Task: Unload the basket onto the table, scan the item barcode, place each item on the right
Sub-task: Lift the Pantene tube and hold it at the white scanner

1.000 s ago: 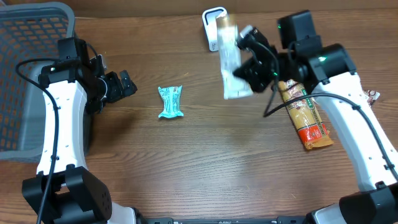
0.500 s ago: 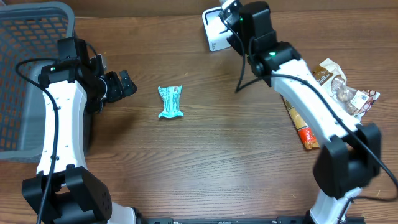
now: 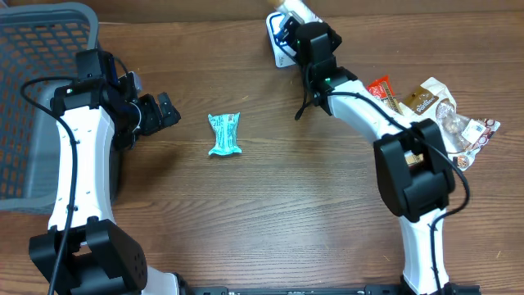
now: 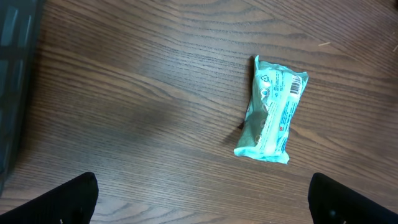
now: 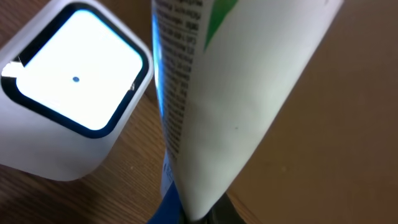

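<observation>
Right jaws clamped fully shut on the white pack (image 5: 239,93), gripping its lower end; the pinch itself sits at the bottom edge of the right wrist view and is mostly hidden. The pack is off the bench, up at the far edge just beside the barcode scanner (image 5: 74,81), right of its lit window. Its long axis runs up and away from the jaws, and the fine-print side faces the window at a slant. No barcode visible, so I can't tell which face carries it; likely the next move is a small twist or shift to square the print to the window. Only 1 arm is involved, the right, and nothing stands between pack and scanner. Left jaws wide open and empty, hanging over the bench near the grey basket (image 3: 41,49), with the teal snack packet (image 4: 272,112) lying well ahead of them. Loose snack packs (image 3: 434,106) lie far right, clear of the scan.
</observation>
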### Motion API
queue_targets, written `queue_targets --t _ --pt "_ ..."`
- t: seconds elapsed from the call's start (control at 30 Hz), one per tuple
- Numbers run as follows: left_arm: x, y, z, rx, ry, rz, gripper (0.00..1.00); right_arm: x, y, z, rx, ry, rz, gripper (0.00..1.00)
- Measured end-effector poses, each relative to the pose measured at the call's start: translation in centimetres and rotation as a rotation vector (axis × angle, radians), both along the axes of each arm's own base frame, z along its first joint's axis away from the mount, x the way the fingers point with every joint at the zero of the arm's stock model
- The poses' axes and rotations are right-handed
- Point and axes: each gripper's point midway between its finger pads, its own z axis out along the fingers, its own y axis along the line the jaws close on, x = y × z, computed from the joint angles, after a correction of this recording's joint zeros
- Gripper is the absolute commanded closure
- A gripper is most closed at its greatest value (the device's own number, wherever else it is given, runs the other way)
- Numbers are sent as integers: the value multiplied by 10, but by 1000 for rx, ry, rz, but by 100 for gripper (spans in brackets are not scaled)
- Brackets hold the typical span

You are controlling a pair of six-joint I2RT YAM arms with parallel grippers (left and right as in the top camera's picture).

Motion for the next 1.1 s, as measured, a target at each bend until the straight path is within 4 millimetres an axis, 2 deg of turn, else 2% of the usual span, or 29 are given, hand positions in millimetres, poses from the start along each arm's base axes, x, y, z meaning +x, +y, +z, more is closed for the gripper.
queue_targets --t 0.2,0.3,0.73,1.1 --pt "0 0 0 0 0 0 0 4 -7 -31 -136 31 -2 96" --pt "0 0 0 0 0 0 0 4 -9 -38 -173 43 -3 96" --pt "0 0 0 0 0 0 0 4 -12 -39 -215 46 1 96" --pt "0 0 0 0 0 0 0 3 -19 -37 -316 55 -6 96"
